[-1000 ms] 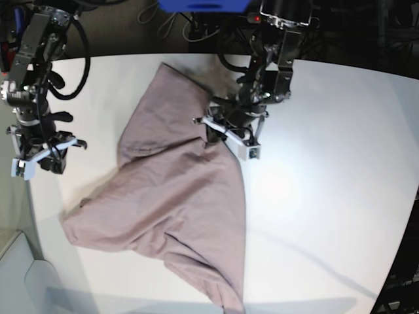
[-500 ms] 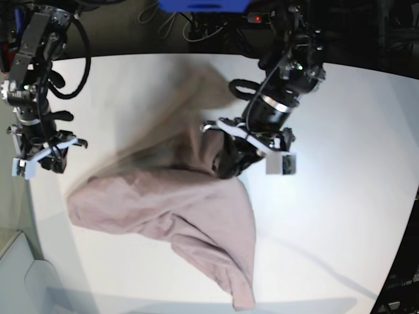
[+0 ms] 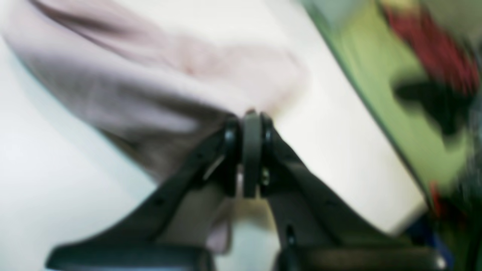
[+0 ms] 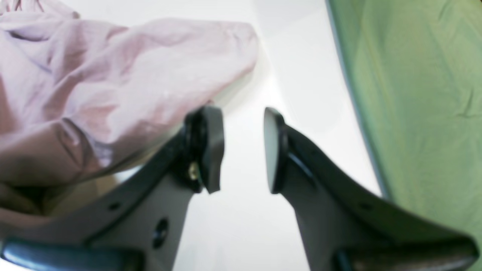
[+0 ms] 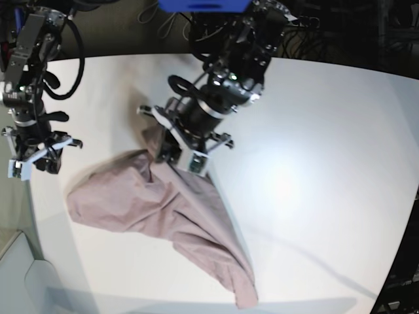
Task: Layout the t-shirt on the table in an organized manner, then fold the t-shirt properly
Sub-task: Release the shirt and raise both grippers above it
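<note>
The dusty-pink t-shirt (image 5: 163,209) lies crumpled on the white table (image 5: 314,183), running from the left middle down to the front edge. My left gripper (image 5: 159,149) is shut on a raised fold of the shirt at its upper end. In the blurred left wrist view the gripper (image 3: 250,116) has its jaws pressed together on pink cloth (image 3: 158,82). My right gripper (image 5: 37,165) is open and empty near the table's left edge, just left of the shirt. In the right wrist view the gripper (image 4: 241,146) stands beside a shirt edge (image 4: 113,82) without touching it.
The table's left edge (image 4: 339,75) runs close beside my right gripper, with green floor (image 4: 414,94) beyond it. A blue object (image 5: 203,5) and cables sit behind the table's far edge. A pale grey surface (image 5: 26,275) lies off the front left corner.
My left gripper has swung left across the table with the cloth in it, dragging the shirt's upper part over. The shirt is now bunched further left. The right arm has barely moved.
</note>
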`<state>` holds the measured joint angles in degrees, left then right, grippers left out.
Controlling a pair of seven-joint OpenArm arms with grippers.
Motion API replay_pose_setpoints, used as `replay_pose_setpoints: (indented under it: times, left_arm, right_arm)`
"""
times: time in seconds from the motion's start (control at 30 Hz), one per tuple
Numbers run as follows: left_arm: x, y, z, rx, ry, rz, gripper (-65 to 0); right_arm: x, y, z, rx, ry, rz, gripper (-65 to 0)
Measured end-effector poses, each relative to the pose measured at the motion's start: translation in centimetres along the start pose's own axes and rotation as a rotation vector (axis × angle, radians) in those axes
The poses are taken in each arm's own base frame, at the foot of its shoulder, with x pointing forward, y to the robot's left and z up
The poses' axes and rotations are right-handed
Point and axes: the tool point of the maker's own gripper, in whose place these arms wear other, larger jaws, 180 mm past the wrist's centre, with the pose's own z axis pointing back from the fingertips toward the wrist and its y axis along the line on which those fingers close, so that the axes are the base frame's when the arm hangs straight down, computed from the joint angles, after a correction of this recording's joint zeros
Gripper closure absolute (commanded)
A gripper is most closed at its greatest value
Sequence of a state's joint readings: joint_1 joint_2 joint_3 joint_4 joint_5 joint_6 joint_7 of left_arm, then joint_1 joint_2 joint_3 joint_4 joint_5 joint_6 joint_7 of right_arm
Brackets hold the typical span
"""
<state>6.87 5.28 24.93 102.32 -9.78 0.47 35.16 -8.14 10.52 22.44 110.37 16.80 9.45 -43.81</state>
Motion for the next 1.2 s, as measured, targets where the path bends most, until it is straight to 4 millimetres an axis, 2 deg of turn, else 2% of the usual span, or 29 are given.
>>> replay_pose_setpoints:
  times: [0.07, 0.13, 0.27, 0.33, 0.4, 0.47, 0.63, 0.77, 0.9, 1.0, 1.07, 1.2]
  left_arm:
    - [-2.8, -0.8, -0.6, -0.014, 0.089, -0.031, -1.0]
    - [-5.1, -0.5, -0.4, -0.008, 0.186, -0.052, -1.8]
    - [-6.9, 1.4, 0.7, 0.018, 0.284, -0.077, -9.1]
    - [-7.6, 2.9, 1.9, 0.053, 0.303, -0.099, -10.4]
    - [-8.0, 3.6, 3.3, 0.061, 0.304, -0.118, -10.7]
    - [-7.5, 3.8, 4.4, 0.060, 0.270, -0.124, -10.7]
    - [-3.9, 6.4, 6.5, 0.152, 0.135, -0.082, -10.7]
    - [-2.3, 8.3, 7.5, 0.215, 0.058, -0.054, -10.7]
    - [-2.3, 10.6, 8.6, 0.296, 0.032, 0.001, -10.7]
    - [-2.2, 11.9, 9.3, 0.311, 0.011, 0.108, -10.7]
    - [-1.5, 13.9, 10.1, 0.345, -0.026, 0.182, -10.7]
    - [-0.5, 17.8, 12.5, 0.410, -0.094, 0.298, -10.7]
  right_arm:
    - [0.4, -0.4, 0.0, -0.010, -0.007, 0.015, -19.9]
    - [0.9, -0.4, -0.1, -0.009, -0.024, 0.014, -20.0]
    - [2.1, -0.1, -0.4, -0.003, -0.046, 0.005, -20.0]
    - [2.7, 0.0, -0.5, 0.001, -0.064, 0.003, -20.0]
    - [2.5, 0.1, -0.5, 0.003, -0.059, 0.000, -20.0]
    - [2.2, 1.0, -0.7, 0.016, -0.050, -0.001, -20.0]
    - [2.1, 4.1, -1.1, 0.093, -0.048, 0.015, -20.0]
    - [-0.2, 9.0, -0.9, 0.219, 0.006, 0.051, -20.0]
    - [-2.2, 13.0, -0.2, 0.325, 0.056, 0.097, -19.9]
    - [-3.5, 14.3, 0.3, 0.361, 0.076, 0.116, -19.9]
    - [-4.7, 15.7, 0.8, 0.399, 0.114, 0.134, -19.9]
    - [-4.3, 16.1, 0.9, 0.412, 0.095, 0.130, -19.9]
